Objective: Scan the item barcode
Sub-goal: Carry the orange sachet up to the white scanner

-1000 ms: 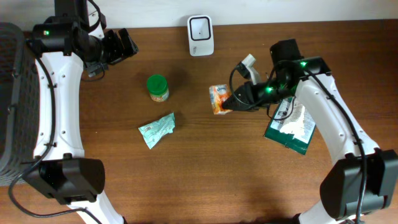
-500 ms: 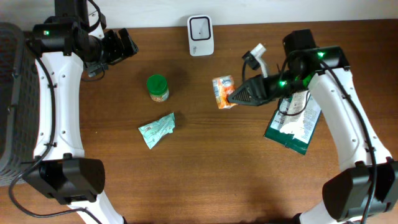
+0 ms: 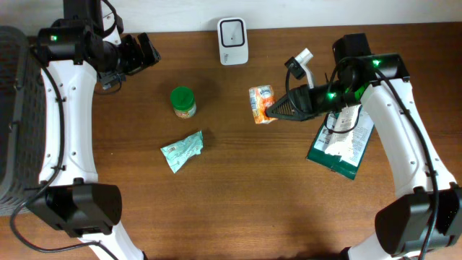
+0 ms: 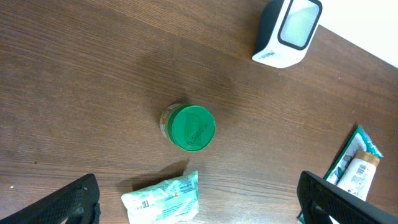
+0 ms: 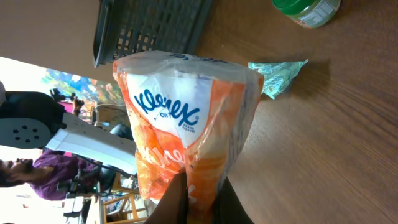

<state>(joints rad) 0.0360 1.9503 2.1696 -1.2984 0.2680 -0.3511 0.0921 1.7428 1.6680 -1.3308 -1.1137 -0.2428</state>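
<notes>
An orange Kleenex tissue pack hangs above the table, right of centre, with my right gripper shut on its lower end. In the right wrist view the pack fills the middle and the dark fingers pinch its bottom edge. The white barcode scanner stands at the back edge, up and left of the pack. My left gripper is raised at the far left, open and empty. Its fingers frame the green-lidded jar from above.
A green-lidded jar stands left of centre, with a crumpled mint packet in front of it. A dark green bag lies under the right arm. A dark mesh basket sits at the left edge.
My right gripper has lifted the tissue pack and carried it up and slightly right, toward the back of the table. The left arm has not moved.
</notes>
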